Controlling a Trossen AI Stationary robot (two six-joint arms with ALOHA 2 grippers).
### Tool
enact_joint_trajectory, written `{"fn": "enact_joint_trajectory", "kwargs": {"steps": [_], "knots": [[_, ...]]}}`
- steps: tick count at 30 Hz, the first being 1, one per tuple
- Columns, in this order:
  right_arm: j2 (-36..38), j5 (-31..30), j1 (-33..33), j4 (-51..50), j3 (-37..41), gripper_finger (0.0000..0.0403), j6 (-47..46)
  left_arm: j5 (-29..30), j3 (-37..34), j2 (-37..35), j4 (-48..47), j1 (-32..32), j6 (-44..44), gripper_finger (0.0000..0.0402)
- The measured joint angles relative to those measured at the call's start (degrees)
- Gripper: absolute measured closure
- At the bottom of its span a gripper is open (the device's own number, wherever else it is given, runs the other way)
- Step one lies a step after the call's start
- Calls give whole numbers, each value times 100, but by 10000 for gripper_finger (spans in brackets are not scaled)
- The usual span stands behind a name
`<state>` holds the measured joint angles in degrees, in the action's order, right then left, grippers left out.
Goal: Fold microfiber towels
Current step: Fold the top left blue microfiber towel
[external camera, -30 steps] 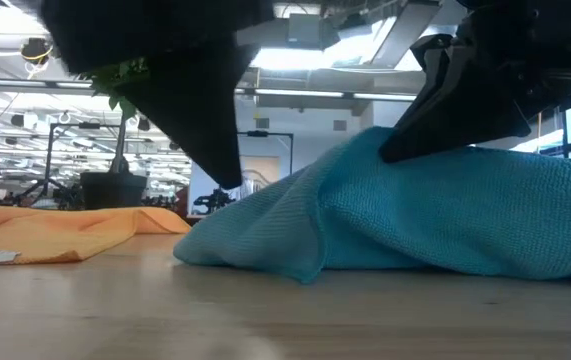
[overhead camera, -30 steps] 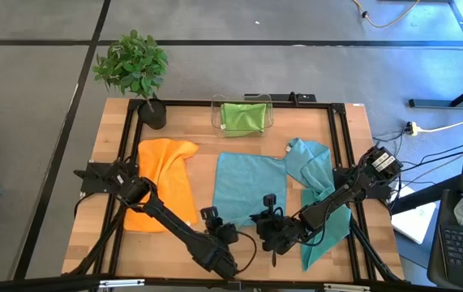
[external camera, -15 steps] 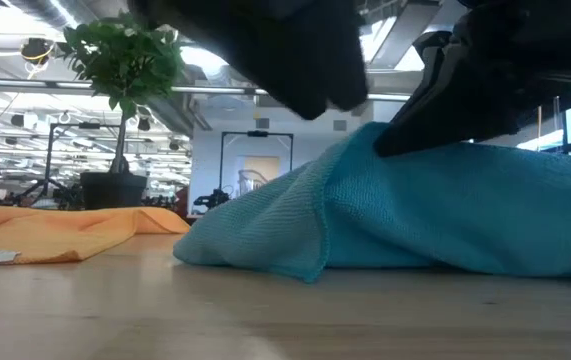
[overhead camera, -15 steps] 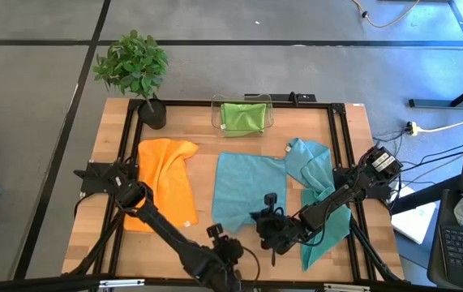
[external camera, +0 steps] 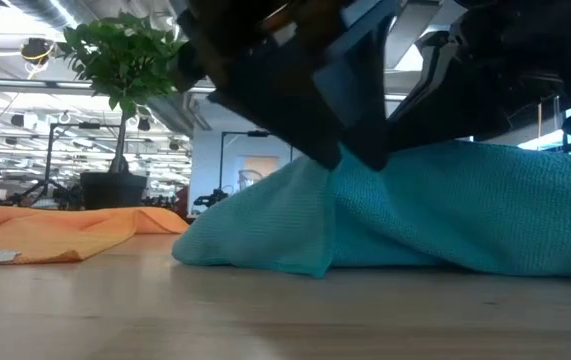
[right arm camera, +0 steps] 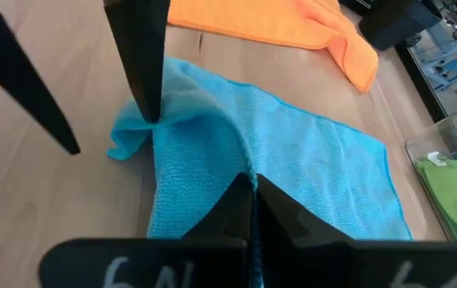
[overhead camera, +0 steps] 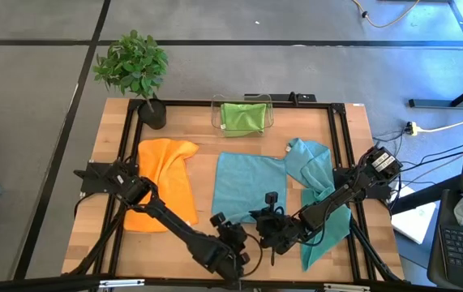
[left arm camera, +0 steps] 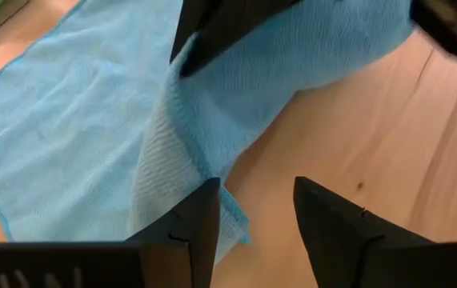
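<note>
The right pincer [overhead camera: 273,231] pinches the near edge of the teal towel [overhead camera: 243,191] spread mid-tabletop. The left pincer [left arm camera: 252,208], fingers parted, sits just beside the towel's lifted near corner, nearer it.

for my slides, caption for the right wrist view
Right gripper pinches the teal towel's near edge while the open left gripper reaches its corner.

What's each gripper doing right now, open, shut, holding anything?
Left gripper: open, at the teal towel's near corner, holding nothing.
Right gripper: shut on the teal towel's edge.
</note>
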<state>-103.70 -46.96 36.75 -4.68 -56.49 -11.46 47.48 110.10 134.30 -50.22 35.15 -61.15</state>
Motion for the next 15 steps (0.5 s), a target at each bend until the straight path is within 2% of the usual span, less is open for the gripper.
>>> {"fn": "enact_joint_trajectory", "kwargs": {"steps": [4,15], "knots": [[0,0,0,-3,0,395,6,30,-6,-2,-2,1,-34,251],[0,2,0,4,0,395,15,46,-2,78,-692,-106,-928,252]]}}
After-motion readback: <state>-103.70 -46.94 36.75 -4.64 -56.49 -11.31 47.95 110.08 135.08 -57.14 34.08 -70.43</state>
